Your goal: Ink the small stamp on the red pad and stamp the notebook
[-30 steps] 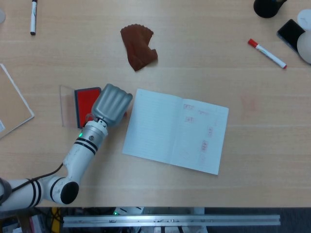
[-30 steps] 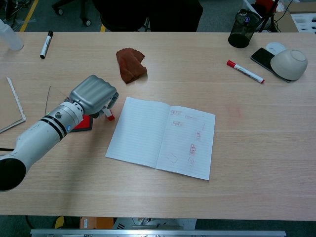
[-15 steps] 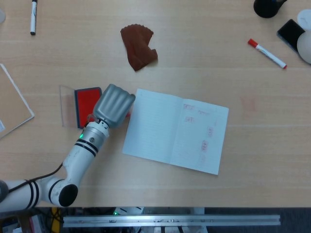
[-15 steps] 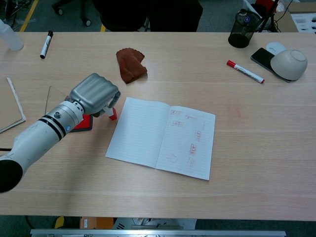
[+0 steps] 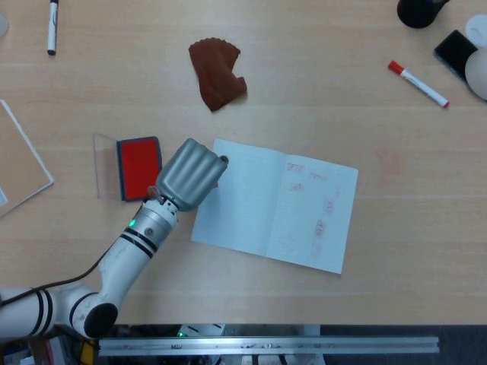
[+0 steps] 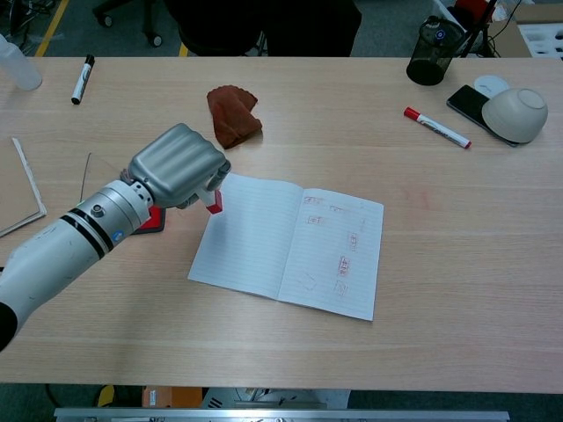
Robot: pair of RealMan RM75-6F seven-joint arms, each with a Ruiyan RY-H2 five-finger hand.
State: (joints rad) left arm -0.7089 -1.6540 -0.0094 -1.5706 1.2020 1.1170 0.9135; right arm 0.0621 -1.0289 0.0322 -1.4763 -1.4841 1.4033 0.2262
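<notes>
- Head view: the left hand (image 5: 192, 172) reached up from the lower left on its white arm, back of the hand toward the camera, fingers curled under and hiding whatever they held.
- The fingers lay over the left edge of the open notebook (image 5: 275, 204); the red pad (image 5: 138, 167) sat just behind them, to the left, fully uncovered.
- Faint red stamp marks showed on the notebook's right page, too small to read.
- Chest view: the left hand (image 6: 180, 167) was closed around the small stamp (image 6: 214, 204), whose red tip poked out below the fingers at the notebook (image 6: 290, 243)'s left edge; whether it touched the paper I cannot tell.
- The red pad (image 6: 151, 220) peeked out behind the wrist.
- The right hand appeared in neither view.
</notes>
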